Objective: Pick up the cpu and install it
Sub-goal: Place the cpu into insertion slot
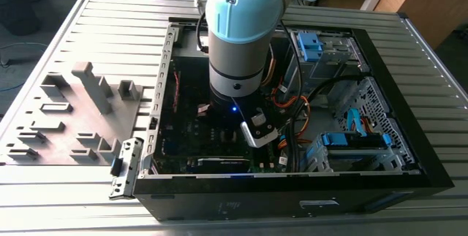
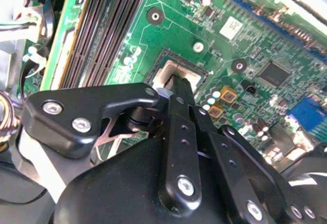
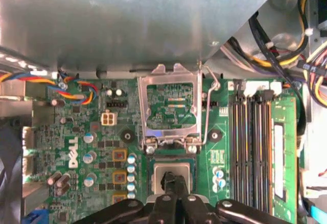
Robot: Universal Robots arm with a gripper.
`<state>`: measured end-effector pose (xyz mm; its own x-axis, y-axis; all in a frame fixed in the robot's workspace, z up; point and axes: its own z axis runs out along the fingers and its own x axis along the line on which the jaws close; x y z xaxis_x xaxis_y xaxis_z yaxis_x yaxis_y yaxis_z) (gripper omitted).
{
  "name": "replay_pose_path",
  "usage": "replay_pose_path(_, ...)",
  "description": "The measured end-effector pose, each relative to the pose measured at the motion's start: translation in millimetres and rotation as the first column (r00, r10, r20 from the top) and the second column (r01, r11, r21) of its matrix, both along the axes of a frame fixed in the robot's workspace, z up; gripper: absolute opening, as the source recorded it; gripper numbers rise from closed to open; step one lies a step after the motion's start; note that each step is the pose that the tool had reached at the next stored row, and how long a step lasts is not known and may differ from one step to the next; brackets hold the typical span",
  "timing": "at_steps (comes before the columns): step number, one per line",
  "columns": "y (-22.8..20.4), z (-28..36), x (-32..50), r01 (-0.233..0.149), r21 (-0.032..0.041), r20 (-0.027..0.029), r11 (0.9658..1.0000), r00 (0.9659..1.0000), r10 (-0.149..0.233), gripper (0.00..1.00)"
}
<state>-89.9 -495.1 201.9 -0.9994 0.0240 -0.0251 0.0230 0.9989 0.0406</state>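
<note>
The cpu [image 3: 173, 171] is a small square chip with a shiny silver top, lying flat in its socket on the green motherboard [image 3: 76, 183]. In the second wrist view the cpu [image 2: 166, 72] shows just past the black fingers [image 2: 179, 96]. My gripper [image 3: 173, 184] is shut, its two fingertips pressed together over the middle of the chip, not around its edges. Whether the tips touch the metal top I cannot tell. In the exterior view the arm [image 1: 238, 39] reaches straight down into the open computer case [image 1: 292, 184].
The socket's metal retention frame [image 3: 168, 106] stands flipped open beside the cpu, with its wire lever [image 3: 207, 112] raised. Memory slots [image 3: 253, 142] run along one side and cable bundles [image 3: 286, 55] hang near them. A grey parts fixture [image 1: 73, 115] lies at the exterior view's left.
</note>
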Motion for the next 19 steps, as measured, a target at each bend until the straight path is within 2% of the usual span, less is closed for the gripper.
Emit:
replay_pose_path(2, 0.0, -0.1, -0.1, 0.000, -0.0024, -0.0001, 1.0000, 1.0000, 0.000, 0.11)
replay_pose_path(6, 0.1, -2.0, -4.2, 0.000, -0.0023, 0.0035, 1.0000, 1.0000, 0.000, 0.11)
replay_pose_path(10, 0.0, -6.4, -4.4, 0.000, -0.0031, 0.0037, 1.0000, 1.0000, 0.000, 0.11)
replay_pose_path(19, 0.0, -6.6, -2.6, 0.000, -0.0034, 0.0037, 1.0000, 1.0000, 0.000, 0.11)
